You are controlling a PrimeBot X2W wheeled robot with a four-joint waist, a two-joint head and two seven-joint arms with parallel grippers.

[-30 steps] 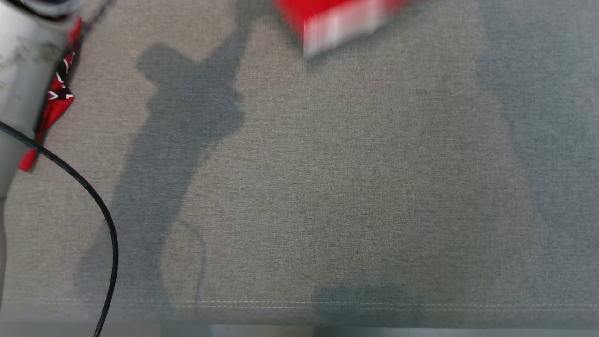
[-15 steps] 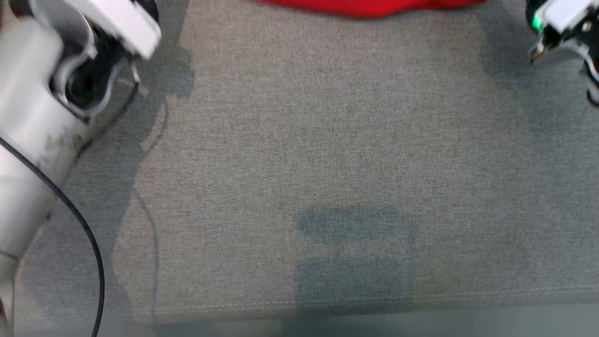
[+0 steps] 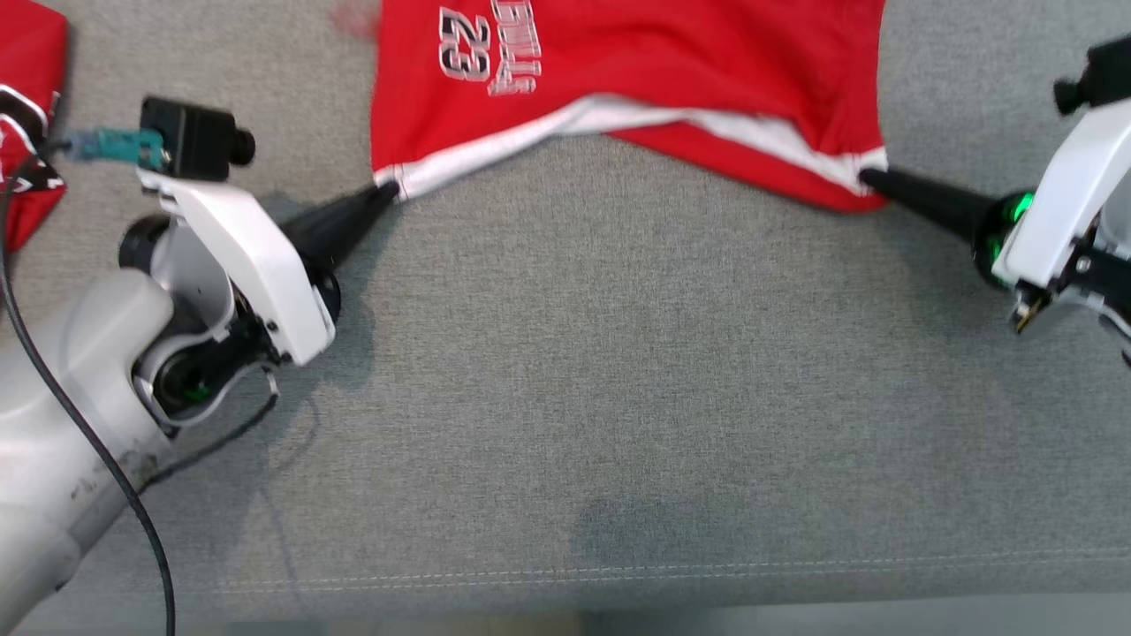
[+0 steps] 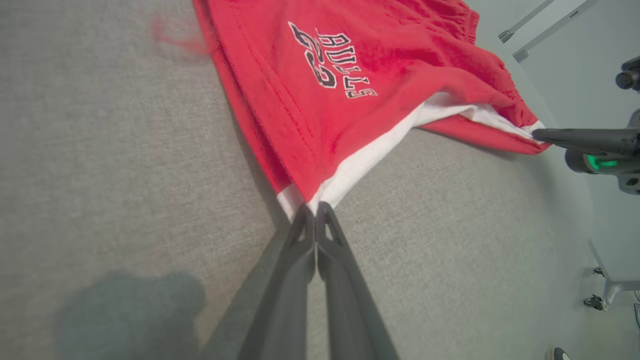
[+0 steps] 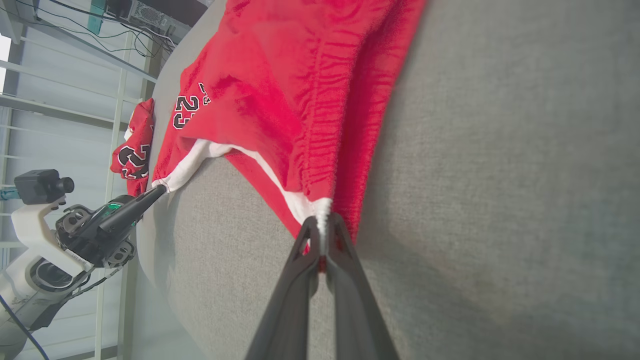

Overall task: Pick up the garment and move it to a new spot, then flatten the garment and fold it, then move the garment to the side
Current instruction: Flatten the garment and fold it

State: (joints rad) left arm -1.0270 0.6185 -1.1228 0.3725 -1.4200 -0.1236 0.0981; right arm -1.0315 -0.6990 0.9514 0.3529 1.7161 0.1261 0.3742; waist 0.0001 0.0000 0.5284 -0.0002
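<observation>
Red cloth with a white hem is pinched in both hands. The left hand (image 3: 389, 187) is closed tight on the near-left corner of the shorts (image 3: 663, 62), and the right hand (image 3: 864, 174) is closed tight on the near-right corner. From both hands the shorts lie forward, away from the robot, on the grey worktop (image 3: 618, 371). Their long axis runs left to right, from one hand to the other, so neither arm is nearer. Between the corners the hem bows away and looks slack. I judge that the next pull should be even on both sides. A black "23" and lettering show towards the left side.
</observation>
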